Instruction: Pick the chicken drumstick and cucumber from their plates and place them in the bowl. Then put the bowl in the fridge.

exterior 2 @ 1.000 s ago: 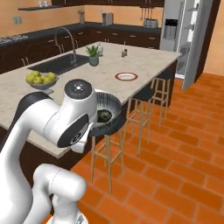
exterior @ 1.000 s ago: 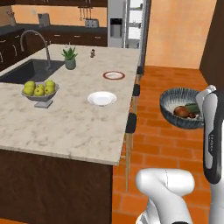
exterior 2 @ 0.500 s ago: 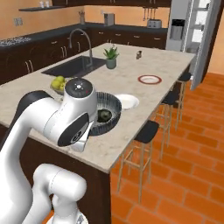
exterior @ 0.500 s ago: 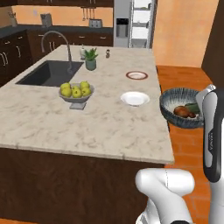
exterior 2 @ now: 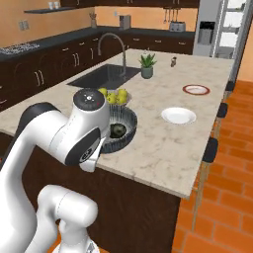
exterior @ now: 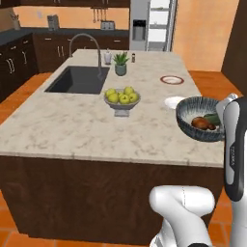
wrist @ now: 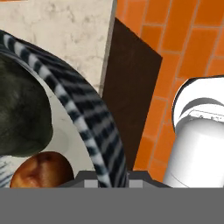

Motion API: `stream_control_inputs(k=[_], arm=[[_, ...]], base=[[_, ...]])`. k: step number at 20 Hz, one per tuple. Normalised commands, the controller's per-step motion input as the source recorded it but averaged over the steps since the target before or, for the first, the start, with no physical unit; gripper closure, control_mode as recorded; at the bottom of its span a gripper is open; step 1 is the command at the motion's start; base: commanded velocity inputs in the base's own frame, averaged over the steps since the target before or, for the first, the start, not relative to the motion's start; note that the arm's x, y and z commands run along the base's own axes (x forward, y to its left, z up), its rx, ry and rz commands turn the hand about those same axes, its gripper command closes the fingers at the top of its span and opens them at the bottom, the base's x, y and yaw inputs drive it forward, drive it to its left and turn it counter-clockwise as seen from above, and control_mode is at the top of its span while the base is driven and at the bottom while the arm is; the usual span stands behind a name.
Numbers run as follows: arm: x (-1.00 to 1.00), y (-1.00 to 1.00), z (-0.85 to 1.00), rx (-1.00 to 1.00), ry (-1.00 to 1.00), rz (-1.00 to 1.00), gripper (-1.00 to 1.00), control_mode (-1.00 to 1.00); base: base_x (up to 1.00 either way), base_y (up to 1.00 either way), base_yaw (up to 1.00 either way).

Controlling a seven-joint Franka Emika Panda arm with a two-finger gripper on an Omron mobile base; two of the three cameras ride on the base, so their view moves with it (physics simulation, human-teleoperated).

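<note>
Bowl (exterior: pixel 200 117) held up at the tabletop (exterior: pixel 72 120) edge, rim clenched in the hand (wrist: pixel 107 183), chicken drumstick (exterior: pixel 202 124) and cucumber (exterior: pixel 212 118) inside. Both plates bare: white plate (exterior 2: pixel 178 115), red-rimmed plate (exterior 2: pixel 196 90). Fridge (exterior: pixel 153 24) open, far behind the tabletop.
</note>
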Motion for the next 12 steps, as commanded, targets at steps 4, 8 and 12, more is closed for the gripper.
stream_control_inputs(k=[4, 8, 12], arm=[[0.0, 0.0, 0.0, 0.0, 0.0, 0.0, 1.0, 1.0], [0.0, 0.0, 0.0, 0.0, 0.0, 0.0, 1.0, 1.0], [0.0, 0.0, 0.0, 0.0, 0.0, 0.0, 1.0, 1.0]], base=[[-0.14, 1.0, -0.15], [0.08, 1.0, -0.17], [0.16, 1.0, -0.21]])
